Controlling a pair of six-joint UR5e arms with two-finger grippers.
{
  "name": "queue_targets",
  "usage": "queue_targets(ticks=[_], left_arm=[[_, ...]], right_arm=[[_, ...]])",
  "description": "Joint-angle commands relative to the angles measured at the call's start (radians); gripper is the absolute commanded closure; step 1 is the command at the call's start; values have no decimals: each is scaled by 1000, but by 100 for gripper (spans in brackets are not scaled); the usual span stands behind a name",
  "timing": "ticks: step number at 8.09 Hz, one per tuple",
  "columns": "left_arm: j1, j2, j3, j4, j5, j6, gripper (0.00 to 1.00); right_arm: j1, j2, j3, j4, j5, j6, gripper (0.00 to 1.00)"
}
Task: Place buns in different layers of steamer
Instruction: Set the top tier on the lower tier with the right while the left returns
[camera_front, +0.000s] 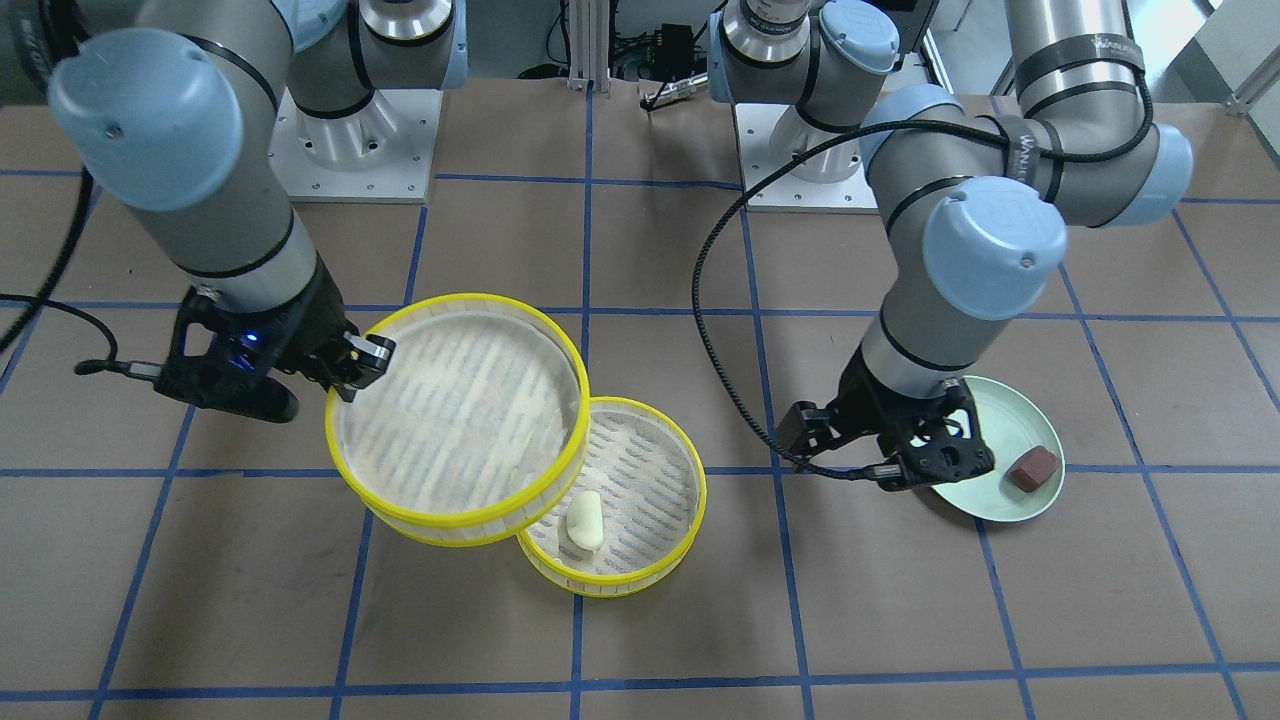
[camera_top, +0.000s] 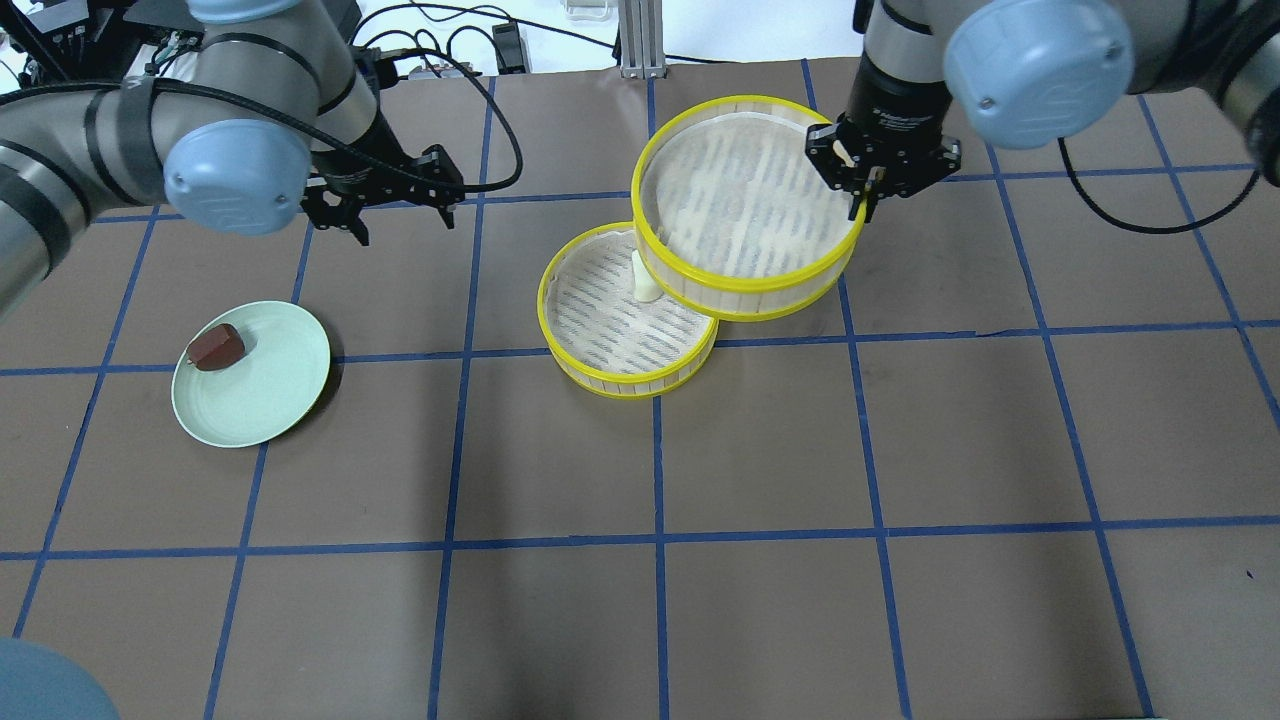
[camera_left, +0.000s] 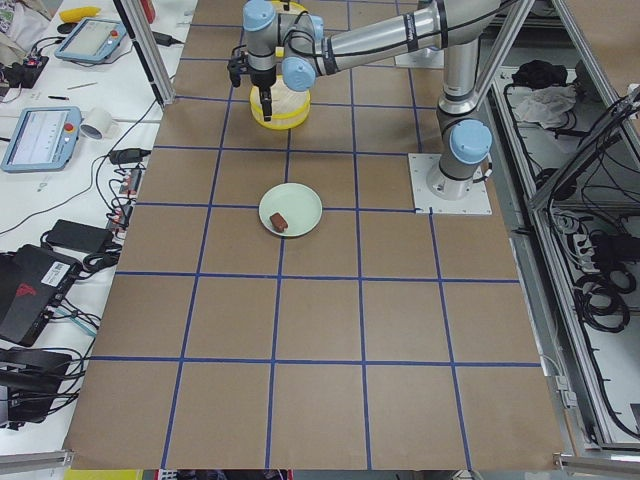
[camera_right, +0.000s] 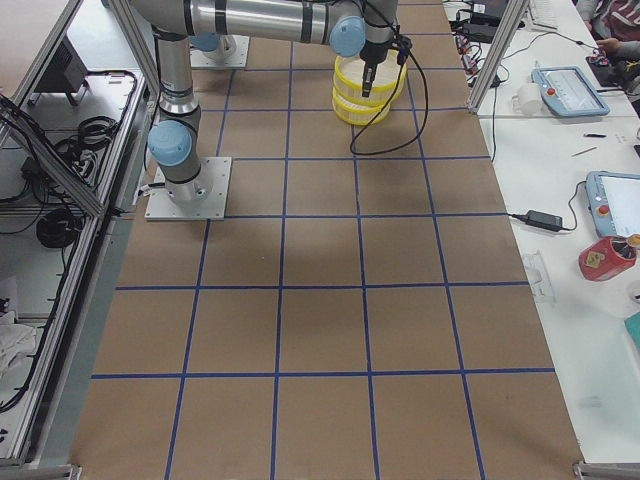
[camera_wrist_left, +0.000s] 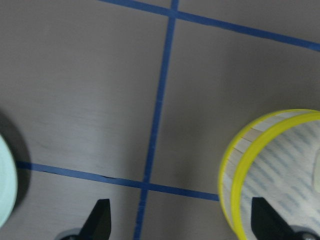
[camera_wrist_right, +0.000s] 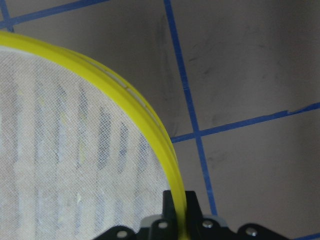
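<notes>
— How far along is the job?

— About halfway, I'd judge. On the worktop (camera_top: 900, 600) the lower steamer layer (camera_top: 620, 390) sits flat. The upper layer (camera_top: 745, 290) hangs above it, offset from the lower layer toward the robot's right and covering only part of it, not seated. The pale green plate (camera_top: 250, 420) lies well apart from the lower layer, on the robot's left. The white bun (camera_front: 585, 522) lies inside the lower layer, beside its wall. The brown bun (camera_top: 217, 347) is on the plate, at the side farthest from the lower layer.

— So what's left?

— Probably seating the upper layer squarely on the lower layer, then moving the brown bun into it.

— And the jaws?

— The right jaws are pinched narrow on the upper layer's yellow rim, one finger inside and one outside. The left jaws are spread wide and hold nothing, over bare worktop between the plate and the lower layer.
</notes>
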Motion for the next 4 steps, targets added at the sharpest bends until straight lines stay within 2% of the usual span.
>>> queue_targets(ticks=[1, 4], left_arm=[[151, 55, -54, -40, 42, 255, 0], [312, 66, -106, -40, 107, 522, 0]], right_arm=[[130, 131, -27, -125, -1, 155, 86], [198, 205, -18, -186, -1, 210, 86]])
